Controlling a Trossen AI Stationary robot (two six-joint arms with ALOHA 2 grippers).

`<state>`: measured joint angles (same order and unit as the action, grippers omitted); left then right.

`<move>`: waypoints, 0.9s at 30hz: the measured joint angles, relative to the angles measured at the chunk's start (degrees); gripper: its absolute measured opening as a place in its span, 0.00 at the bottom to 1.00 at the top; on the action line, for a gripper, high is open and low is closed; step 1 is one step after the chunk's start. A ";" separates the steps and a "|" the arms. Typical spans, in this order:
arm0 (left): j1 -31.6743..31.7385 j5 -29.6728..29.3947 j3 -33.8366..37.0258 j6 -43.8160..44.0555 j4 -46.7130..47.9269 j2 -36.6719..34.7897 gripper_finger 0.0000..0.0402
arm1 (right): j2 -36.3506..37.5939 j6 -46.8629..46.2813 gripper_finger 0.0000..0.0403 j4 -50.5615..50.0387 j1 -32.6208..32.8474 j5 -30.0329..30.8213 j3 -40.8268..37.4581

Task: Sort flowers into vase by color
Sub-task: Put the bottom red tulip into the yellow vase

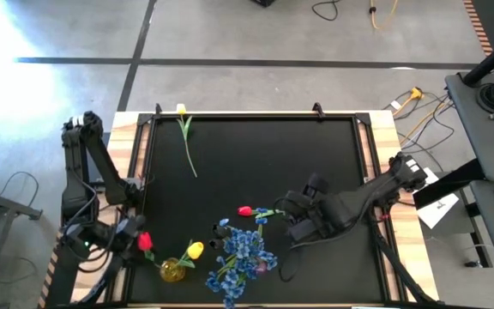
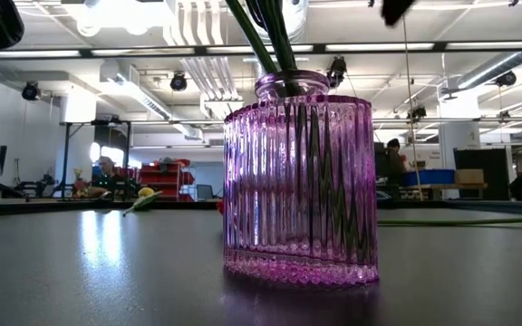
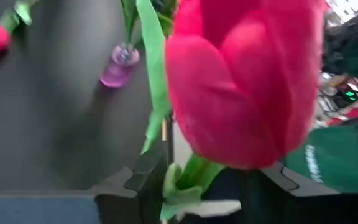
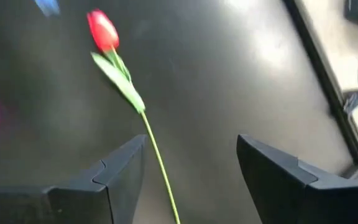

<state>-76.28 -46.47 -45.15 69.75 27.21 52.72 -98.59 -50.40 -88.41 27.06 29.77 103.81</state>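
Note:
My left gripper (image 1: 129, 233) is at the table's near left edge, shut on a red tulip (image 3: 247, 81) whose bloom fills the left wrist view. A second red tulip (image 1: 244, 210) lies flat on the black table. My open right gripper (image 4: 191, 155) has a finger on either side of that tulip's thin stem (image 4: 159, 165) and does not touch it. Blue sprays (image 1: 243, 253) stand in a purple ribbed vase (image 2: 297, 181). One yellow tulip (image 1: 195, 250) stands in a small yellow vase (image 1: 172, 271). Another yellow tulip (image 1: 181, 110) lies by the far edge. My left gripper pinches the red tulip's green stem and leaves just below the bloom (image 3: 188, 177) between its two fingers (image 3: 143, 186). The bloom (image 1: 144, 241) stands out past the fingertips, toward the table's right, beside the yellow vase.
The two vases stand close together along the near edge. The table's black surface (image 1: 273, 154) has open room in the middle and toward the far right. A raised frame (image 1: 256, 114) runs round the table. People and benches show in the room beyond.

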 joint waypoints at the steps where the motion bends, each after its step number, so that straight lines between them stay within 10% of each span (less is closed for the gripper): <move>1: 0.01 1.17 0.00 0.43 0.06 -0.50 0.39 | 0.00 0.10 0.60 1.22 -0.21 -1.48 -2.16; 9: 0.01 8.23 -0.02 1.39 0.25 -5.57 0.49 | 0.00 8.86 0.60 20.16 -2.43 -13.67 -17.03; 27: 0.08 5.70 -0.98 0.04 1.52 -10.55 0.52 | -1.82 28.42 0.60 64.80 -14.65 -18.56 -38.25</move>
<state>-76.20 -40.77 -46.13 69.79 28.73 42.17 -100.41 -21.98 -23.62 12.41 11.21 65.56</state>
